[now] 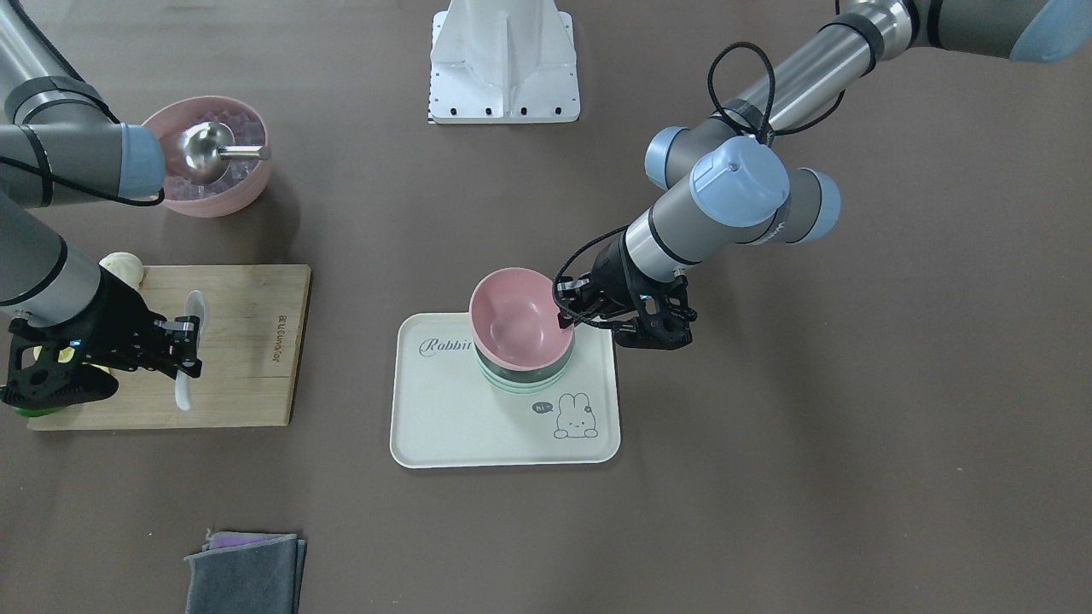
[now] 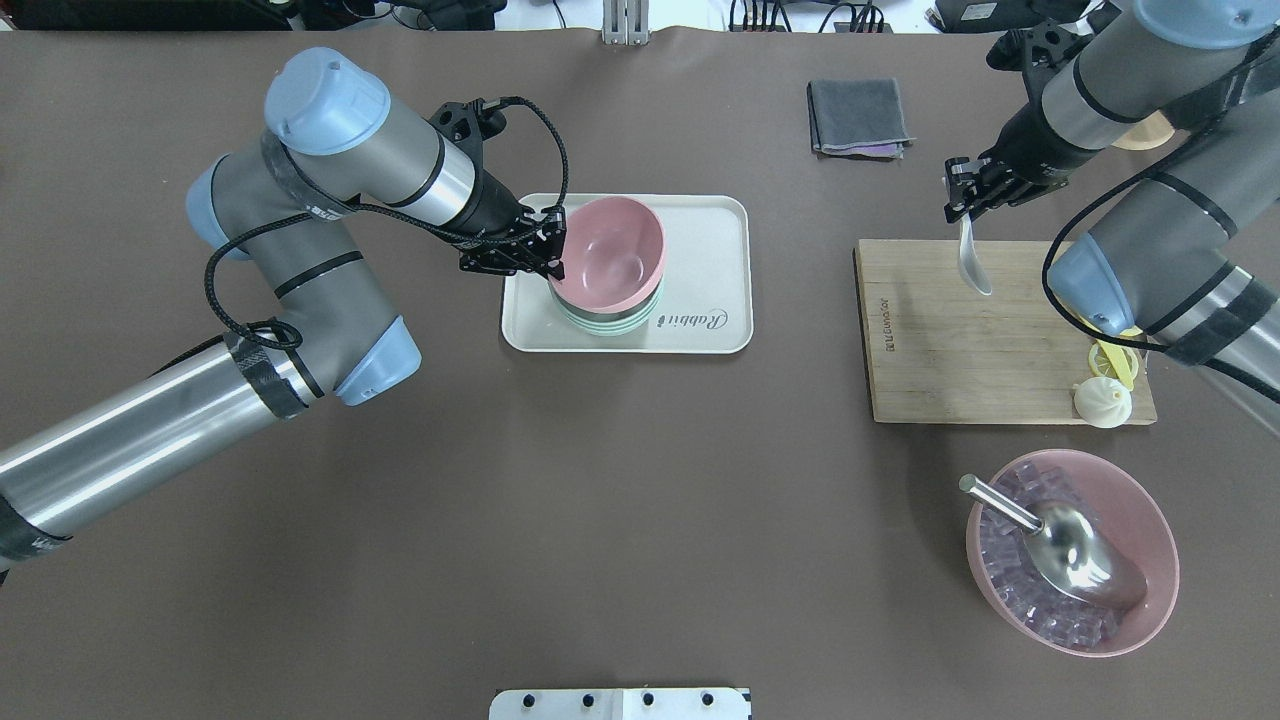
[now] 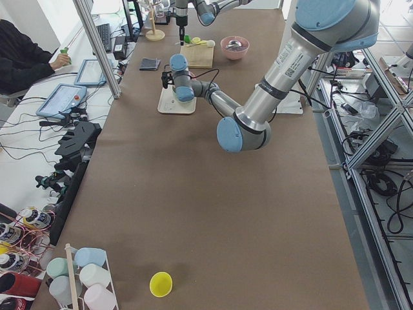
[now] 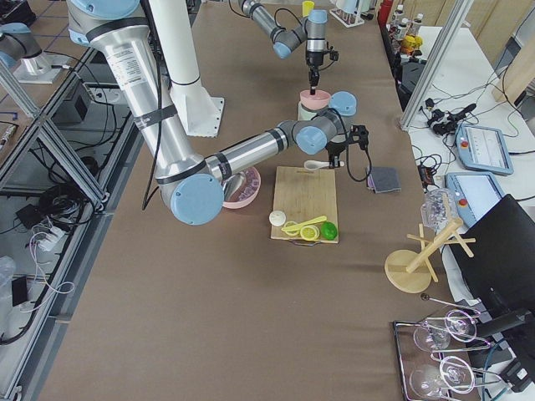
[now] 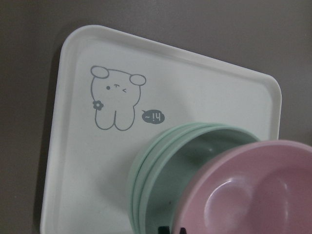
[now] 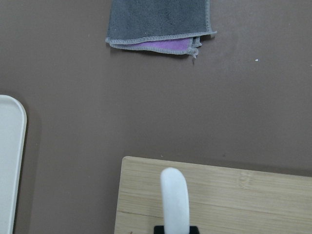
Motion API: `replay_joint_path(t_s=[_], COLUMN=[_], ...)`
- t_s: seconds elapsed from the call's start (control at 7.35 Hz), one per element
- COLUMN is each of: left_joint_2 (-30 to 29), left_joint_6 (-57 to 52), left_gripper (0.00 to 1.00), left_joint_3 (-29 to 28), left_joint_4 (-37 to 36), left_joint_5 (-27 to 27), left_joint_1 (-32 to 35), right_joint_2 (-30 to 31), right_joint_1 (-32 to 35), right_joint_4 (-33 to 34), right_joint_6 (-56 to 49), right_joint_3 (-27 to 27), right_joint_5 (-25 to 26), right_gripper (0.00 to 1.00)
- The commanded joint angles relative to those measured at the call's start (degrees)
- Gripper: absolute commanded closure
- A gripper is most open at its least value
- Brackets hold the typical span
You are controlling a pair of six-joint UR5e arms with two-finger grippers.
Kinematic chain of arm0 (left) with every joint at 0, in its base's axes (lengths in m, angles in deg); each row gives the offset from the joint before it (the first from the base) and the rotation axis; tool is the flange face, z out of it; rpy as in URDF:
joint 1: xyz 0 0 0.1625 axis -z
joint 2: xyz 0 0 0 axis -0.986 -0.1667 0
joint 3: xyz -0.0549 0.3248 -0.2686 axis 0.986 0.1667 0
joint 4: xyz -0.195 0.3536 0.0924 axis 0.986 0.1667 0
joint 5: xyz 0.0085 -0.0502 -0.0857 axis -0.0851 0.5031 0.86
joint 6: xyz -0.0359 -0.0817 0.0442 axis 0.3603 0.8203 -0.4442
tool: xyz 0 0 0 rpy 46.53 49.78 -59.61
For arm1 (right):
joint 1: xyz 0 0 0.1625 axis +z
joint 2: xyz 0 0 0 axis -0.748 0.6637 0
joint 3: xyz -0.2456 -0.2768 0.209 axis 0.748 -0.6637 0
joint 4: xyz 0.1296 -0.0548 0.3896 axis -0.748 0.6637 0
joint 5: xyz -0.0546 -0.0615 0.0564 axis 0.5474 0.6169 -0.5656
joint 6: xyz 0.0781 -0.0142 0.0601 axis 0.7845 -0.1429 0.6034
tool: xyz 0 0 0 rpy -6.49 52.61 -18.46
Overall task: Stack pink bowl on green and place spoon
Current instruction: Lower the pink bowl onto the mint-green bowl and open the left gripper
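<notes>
2 pink bowls [image 2: 610, 250] [image 2: 1150, 540], 1 tray [image 2: 715, 230], 1 white spoon [image 2: 975, 270], 1 metal scoop [image 2: 1080, 560], 1 wooden board [image 2: 960, 350], 1 grey cloth [image 2: 858, 115]

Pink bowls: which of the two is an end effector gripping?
The pink bowl on the tray, tilted atop the green bowls, with the left end effector at its rim. The other pink bowl, holding ice cubes and a metal scoop, stands ungripped.

Pink bowl [image 1: 514, 315] sits tilted in green bowl [image 1: 522, 378] on tray [image 1: 478, 431]; left gripper [image 1: 566, 312] pinches its rim. Right gripper [image 1: 189, 345] clamps spoon [image 1: 195, 305], well apart from tray.
</notes>
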Motion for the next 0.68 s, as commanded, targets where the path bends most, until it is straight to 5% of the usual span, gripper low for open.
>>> replay_joint_path(t_s=[0.0, 0.54], left_joint_2=[0.3, 0.3], left_joint_6=[-0.2, 0.0], left_gripper=[0.01, 0.02], left_joint_3=[0.1, 0.2], left_joint_4=[0.2, 0.9], left_joint_5=[-0.2, -1.2], left_joint_1=[0.2, 1.2], right_joint_2=[0.2, -0.3], right_joint_1=[0.0, 0.4], right_joint_4=[0.0, 0.4], right_joint_6=[0.0, 0.3], right_joint_3=[0.0, 0.9], right_joint_5=[0.1, -0.4], right_gripper=[1.0, 1.0])
